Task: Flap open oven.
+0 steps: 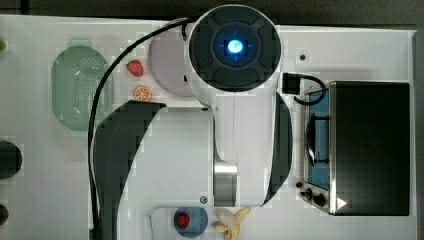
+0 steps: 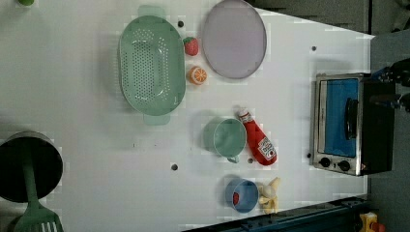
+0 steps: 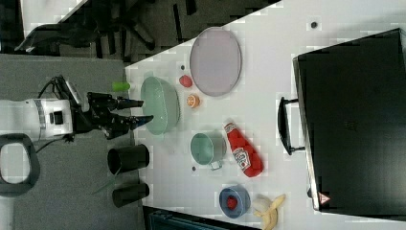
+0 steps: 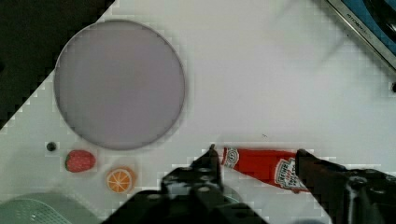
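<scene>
At the right edge of the white table [image 2: 87,87] in the left view stood the oven [image 2: 349,124], its blue glass door shut, the bar handle [image 2: 351,118] lying across the glass and two dark knobs [image 2: 334,164] set below the door on the silver frame. Nothing rested against the door or handle. Nearest the oven front, toward the left view's left, a red ketchup bottle [image 2: 256,137] lay on its side, just beside a green mug [image 2: 226,137]. Below them in the left view sat a blue bowl [image 2: 242,195] with a strawberry inside, and a peeled banana [image 2: 270,195] just beside it. Farther off, a grey plate [image 2: 234,38] lay near the table's upper edge in the left view, with a loose strawberry [image 2: 191,46] and an orange slice [image 2: 197,75] between it and a green colander [image 2: 151,65]. A black pot [image 2: 31,166] holding a green spatula [image 2: 34,212] stood at the left view's lower left corner.

The gripper [image 3: 143,110] hung well apart from the oven, seen at the right view's left, over the middle of the table. Its fingers [image 4: 210,163] stood partly apart and held nothing; in the wrist view the ketchup bottle showed between them on the table beneath.
</scene>
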